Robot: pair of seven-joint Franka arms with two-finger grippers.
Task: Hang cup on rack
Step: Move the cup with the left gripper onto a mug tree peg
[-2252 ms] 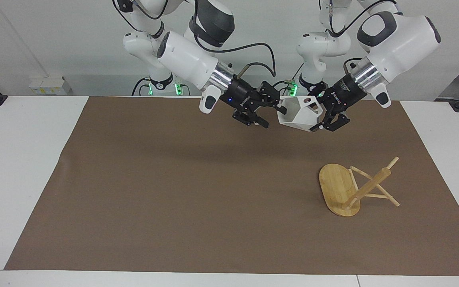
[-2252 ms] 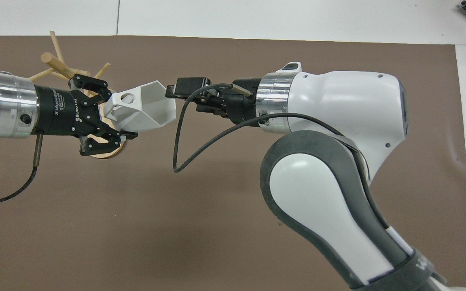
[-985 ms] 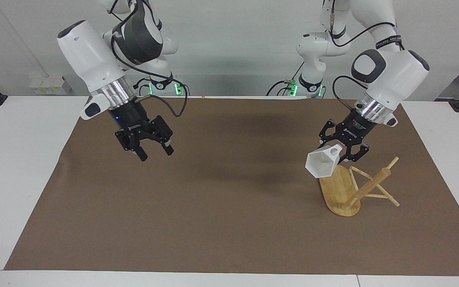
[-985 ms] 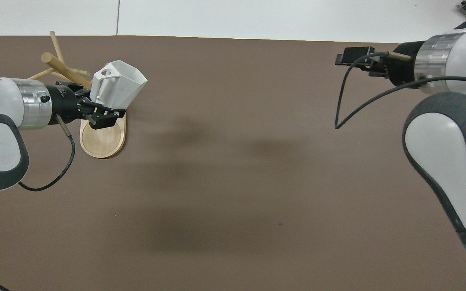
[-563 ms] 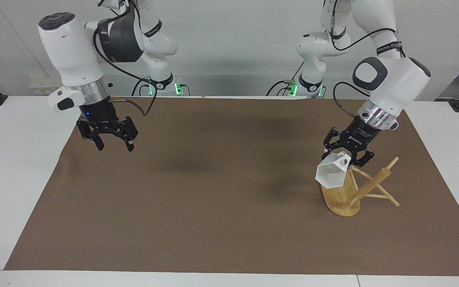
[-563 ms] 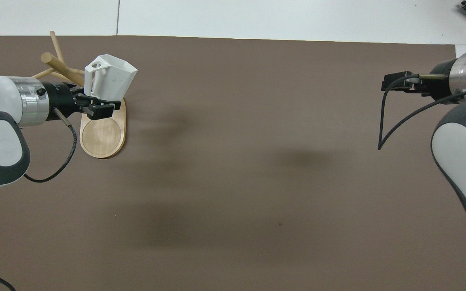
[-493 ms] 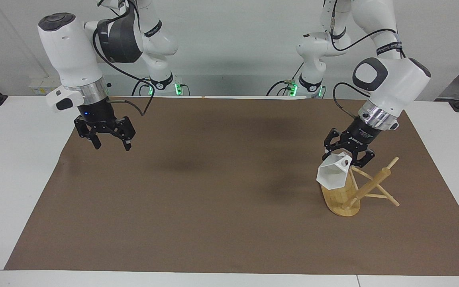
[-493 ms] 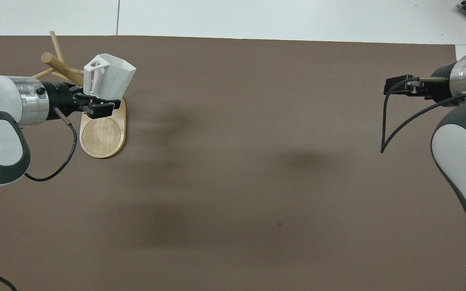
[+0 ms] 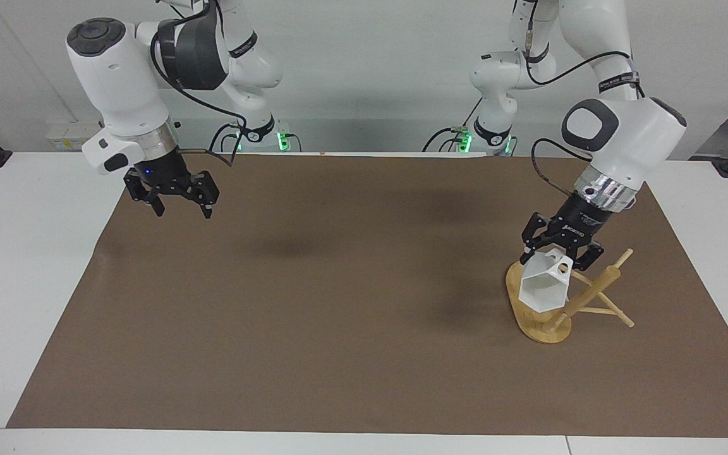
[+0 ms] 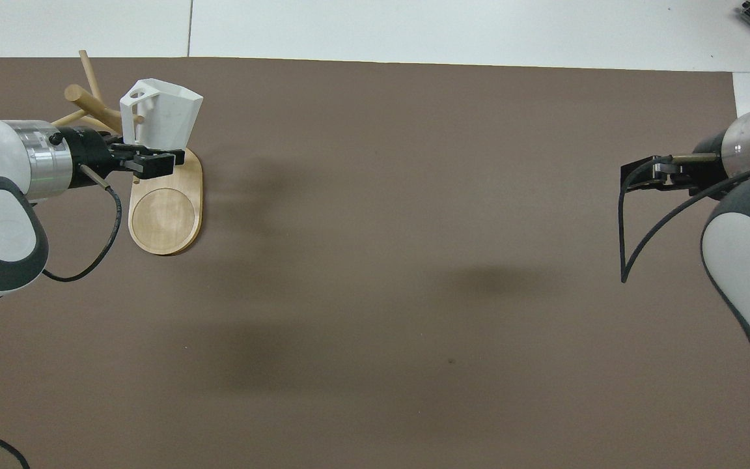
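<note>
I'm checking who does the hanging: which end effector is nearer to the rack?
Left. The left end effector holds the cup right over the rack. The right end effector, open, hangs over the brown mat at the right arm's end.

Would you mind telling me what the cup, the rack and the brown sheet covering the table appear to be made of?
The cup, held by the left gripper: matte white with flat facets and sharp edges, perhaps ceramic or printed plastic; I cannot tell which. The rack: pale yellowish wood with fine straight grain on its oval base, likely bamboo, with a smooth finish. The sheet: dull brown, thin and flat, probably paper.
</note>
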